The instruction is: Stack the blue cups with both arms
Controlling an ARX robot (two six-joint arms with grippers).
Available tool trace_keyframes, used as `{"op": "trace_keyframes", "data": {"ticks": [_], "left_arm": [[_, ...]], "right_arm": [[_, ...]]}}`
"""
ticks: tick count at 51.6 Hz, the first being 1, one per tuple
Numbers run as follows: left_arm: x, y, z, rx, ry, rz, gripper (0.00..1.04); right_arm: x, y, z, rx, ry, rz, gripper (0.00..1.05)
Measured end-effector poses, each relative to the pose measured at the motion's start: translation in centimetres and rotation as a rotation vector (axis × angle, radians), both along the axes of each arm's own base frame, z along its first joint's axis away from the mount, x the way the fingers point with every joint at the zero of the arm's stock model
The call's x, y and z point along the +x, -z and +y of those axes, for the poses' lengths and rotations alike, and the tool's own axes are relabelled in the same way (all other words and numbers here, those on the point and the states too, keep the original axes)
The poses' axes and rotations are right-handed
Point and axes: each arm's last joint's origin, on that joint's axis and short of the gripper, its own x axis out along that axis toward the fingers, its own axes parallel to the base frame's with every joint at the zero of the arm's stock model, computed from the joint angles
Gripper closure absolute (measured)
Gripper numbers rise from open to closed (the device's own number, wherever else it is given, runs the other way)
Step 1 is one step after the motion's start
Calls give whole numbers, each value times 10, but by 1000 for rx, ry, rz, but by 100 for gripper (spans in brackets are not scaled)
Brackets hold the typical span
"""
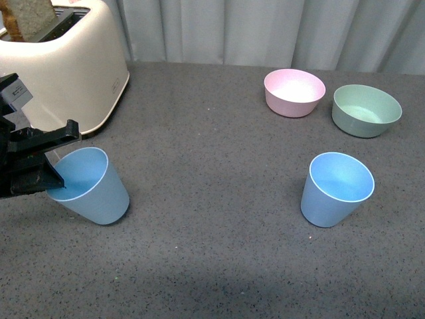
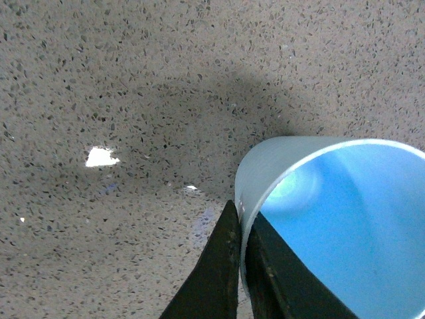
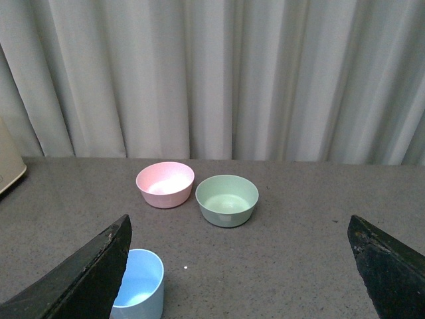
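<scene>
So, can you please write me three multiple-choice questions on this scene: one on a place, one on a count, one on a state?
1. In the front view, next to the pink bowl, the green bowl stands
A. to its left
B. to its right
C. inside it

2. How many blue cups show?
A. one
B. three
C. two

3. The left fingers are
A. shut on the rim of the left cup
B. wide open above a bowl
C. shut on nothing

Answers:
1 B: the front view shows the green bowl further right than the pink one.
2 C: one cup is at the left fingers and one stands alone to the right.
3 A: the left wrist view shows one finger inside the rim and one outside.
</scene>
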Motion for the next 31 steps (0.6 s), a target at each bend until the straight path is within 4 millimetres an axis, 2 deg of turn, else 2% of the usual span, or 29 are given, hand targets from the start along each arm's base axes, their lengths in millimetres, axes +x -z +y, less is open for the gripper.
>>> {"op": "trace_keyframes", "data": {"ticks": [7,13,22,24,31], "left_arm": [[-1,-8,-6,-1,17,-20,101],[0,-14,-21,27,58,-47,101],[6,-20,-52,64,140,-85,101],[10,-22,-65,67,173,-95,101],[16,-17,-95,84,247,-84,101]], "right_arm": [[0,0,0,0,0,0,10],[0,0,0,0,0,0,10],[0,0,0,0,0,0,10],[0,0,0,0,0,0,10],[0,0,0,0,0,0,10]]}}
